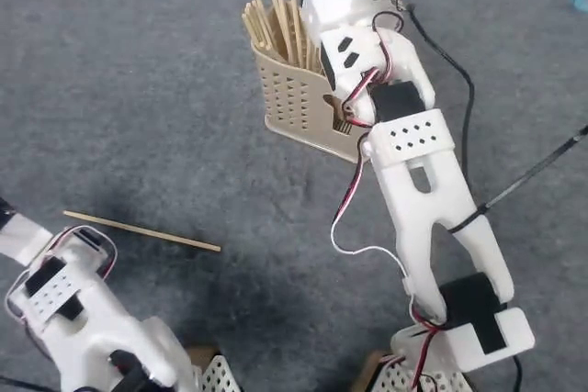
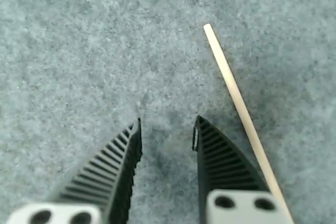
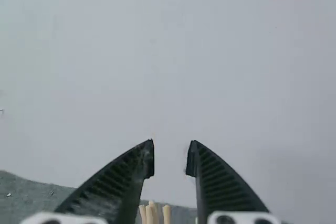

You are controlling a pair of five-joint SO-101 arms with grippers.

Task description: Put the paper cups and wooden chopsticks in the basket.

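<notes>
A single wooden chopstick (image 1: 142,230) lies flat on the grey carpet, left of centre. My left gripper (image 2: 167,129) hangs open just above the carpet with nothing between its fingers. That chopstick (image 2: 236,98) runs alongside the outside of one finger (image 2: 223,166). The left arm (image 1: 83,319) sits at the near left. A beige perforated basket (image 1: 299,103) stands at the back centre, holding several upright chopsticks (image 1: 280,20). The right arm (image 1: 413,162) stretches up beside the basket. My right gripper (image 3: 169,158) is open and empty above the chopstick tips (image 3: 155,213), facing a pale wall.
Grey carpet (image 1: 138,89) covers the table. Black cables (image 1: 459,89) trail at the back right. The arm bases (image 1: 216,369) stand at the near edge. A white wall (image 3: 168,51) rises behind the basket.
</notes>
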